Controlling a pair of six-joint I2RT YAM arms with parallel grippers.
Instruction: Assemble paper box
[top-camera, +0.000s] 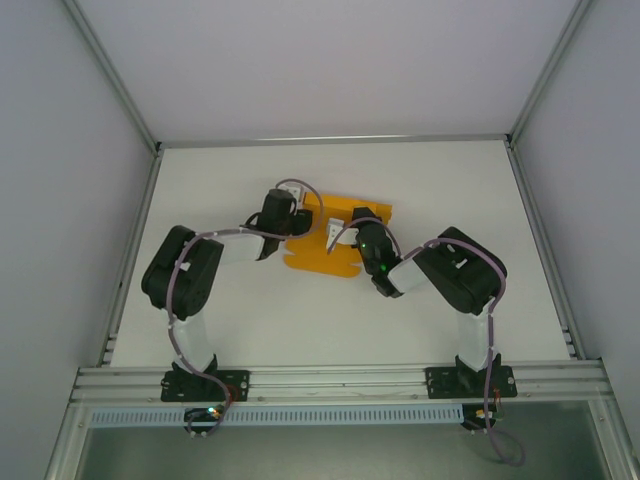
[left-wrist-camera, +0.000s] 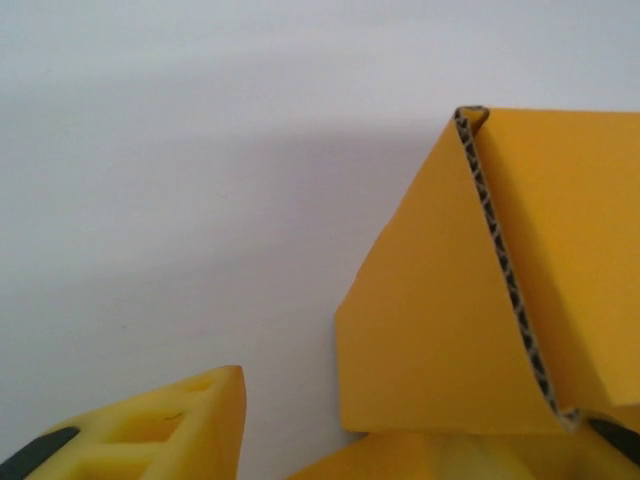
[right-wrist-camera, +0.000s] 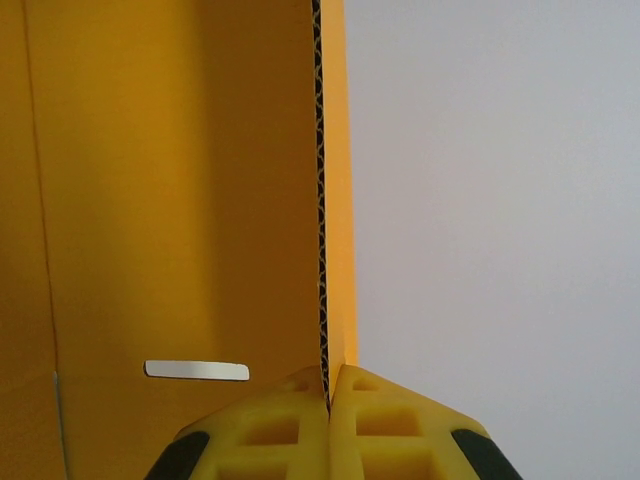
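The paper box (top-camera: 345, 252) is an orange die-cut card sheet lying in the middle of the white table, with some flaps raised. My left gripper (top-camera: 302, 220) is at the sheet's left edge. In the left wrist view its jaws (left-wrist-camera: 290, 445) stand apart, and a folded-up flap (left-wrist-camera: 440, 330) with a corrugated edge rises beside the right finger. My right gripper (top-camera: 334, 236) is over the sheet's middle. In the right wrist view it (right-wrist-camera: 328, 395) is shut on the thin edge of an upright panel (right-wrist-camera: 180, 200), which has a narrow slot (right-wrist-camera: 197, 370) cut in it.
The white table (top-camera: 450, 180) is bounded by aluminium rails (top-camera: 330, 141) at the back and sides, with pale enclosure walls behind them. Both arm bases sit on the rail (top-camera: 340, 380) at the near edge.
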